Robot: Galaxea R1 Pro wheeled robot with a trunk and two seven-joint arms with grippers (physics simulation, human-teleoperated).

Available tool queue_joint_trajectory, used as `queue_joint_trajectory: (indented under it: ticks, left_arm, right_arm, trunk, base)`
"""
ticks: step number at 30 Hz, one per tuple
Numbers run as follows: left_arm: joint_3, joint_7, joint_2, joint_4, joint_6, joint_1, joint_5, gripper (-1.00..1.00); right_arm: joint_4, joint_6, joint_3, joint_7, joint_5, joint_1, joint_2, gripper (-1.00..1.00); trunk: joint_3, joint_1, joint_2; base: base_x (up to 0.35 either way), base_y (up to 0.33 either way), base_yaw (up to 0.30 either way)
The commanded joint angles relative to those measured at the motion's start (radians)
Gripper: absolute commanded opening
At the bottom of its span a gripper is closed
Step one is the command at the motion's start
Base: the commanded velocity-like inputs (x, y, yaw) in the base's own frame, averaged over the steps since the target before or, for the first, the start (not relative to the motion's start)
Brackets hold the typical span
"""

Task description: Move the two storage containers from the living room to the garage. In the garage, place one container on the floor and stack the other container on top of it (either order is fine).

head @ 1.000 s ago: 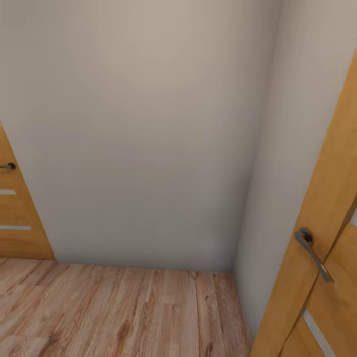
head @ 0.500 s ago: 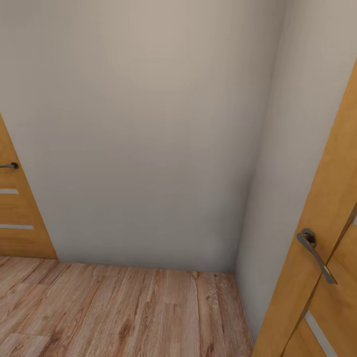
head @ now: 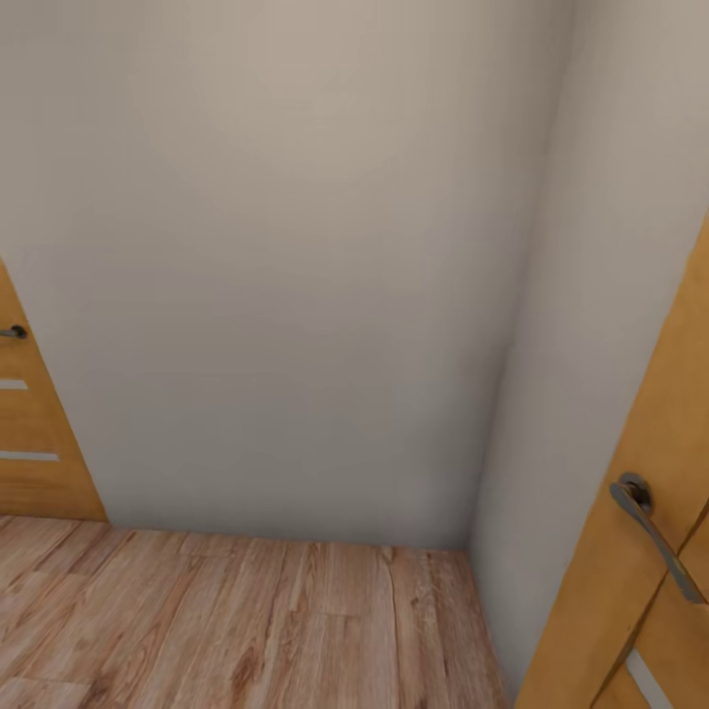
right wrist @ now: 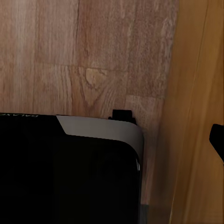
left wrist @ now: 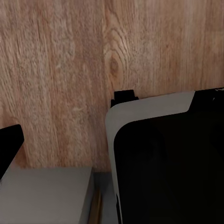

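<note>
The robot is in transit, judging by the view: a smooth pale wall (head: 295, 276) meets a matte wood-plank floor (head: 246, 620) in a corner flanked by two orange-brown doors, one with a curved metal lever handle (head: 655, 532). Neither storage container appears here, so the next move is probably turning away to find a way through. Whether either hand is spread or pressed together I cannot tell.

A plain pale wall (head: 295, 276) meets a second wall (head: 601, 295) in a corner toward one o'clock. Light wood-plank flooring (head: 246, 620) runs along its foot. An orange wooden door (head: 30, 433) stands at nine o'clock, another door (head: 650, 551) with a grey lever handle (head: 655, 532) at four o'clock.
</note>
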Motion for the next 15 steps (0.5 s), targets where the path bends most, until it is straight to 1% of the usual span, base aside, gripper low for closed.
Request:
queue_joint_trajectory:
  ticks: [1, 6, 15]
  left_arm:
    - [-0.001, -0.002, 0.001, -0.001, 0.0, 0.0, -0.01, 1.0]
    - [-0.001, -0.002, 0.0, -0.001, 0.0, 0.0, -0.01, 1.0]
    - [-0.001, -0.002, 0.0, -0.001, 0.0, 0.0, -0.01, 1.0]
  right_arm:
    - [0.001, -0.003, 0.0, 0.003, 0.001, -0.001, 0.0, 1.0]
    - [0.001, -0.003, 0.0, 0.003, 0.001, -0.001, 0.0, 1.0]
    - [0.001, -0.003, 0.0, 0.003, 0.001, -0.001, 0.0, 1.0]
  trunk:
    - [-0.001, 0.0, -0.001]
    - [-0.001, 0.0, -0.001]
    - [-0.001, 0.0, -0.001]
  base:
    - [0.198, 0.0, 0.0]
    - [0.104, 0.0, 0.0]
    - [0.013, 0.0, 0.0]
